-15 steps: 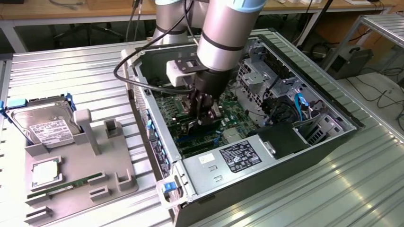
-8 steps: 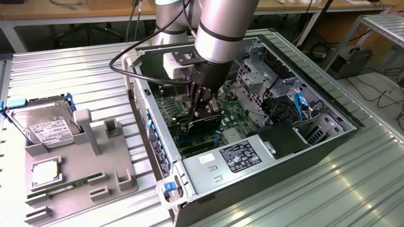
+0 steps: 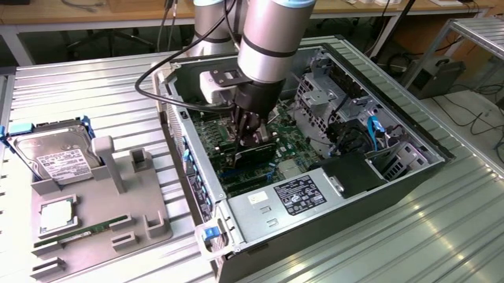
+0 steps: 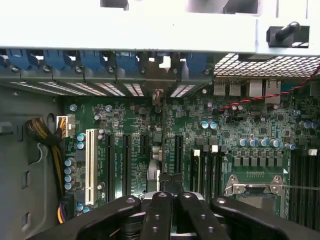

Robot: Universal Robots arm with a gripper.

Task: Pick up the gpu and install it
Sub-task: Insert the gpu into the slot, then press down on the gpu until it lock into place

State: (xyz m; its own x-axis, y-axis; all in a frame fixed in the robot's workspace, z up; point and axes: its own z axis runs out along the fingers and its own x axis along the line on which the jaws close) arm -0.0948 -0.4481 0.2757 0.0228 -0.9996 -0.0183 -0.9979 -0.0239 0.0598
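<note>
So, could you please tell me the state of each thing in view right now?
gripper: shut on the gpu.
gpu: on edge, held over the motherboard; seated or not, cannot tell.
computer case: lying on its side, open.
hard drive: resting in the grey holder.
memory stick: standing on its long edge in the grey holder.

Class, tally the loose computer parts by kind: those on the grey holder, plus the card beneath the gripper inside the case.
Hard drive: 1
Processor chip: 1
Memory stick: 1
gpu: 1
Total: 4
</note>
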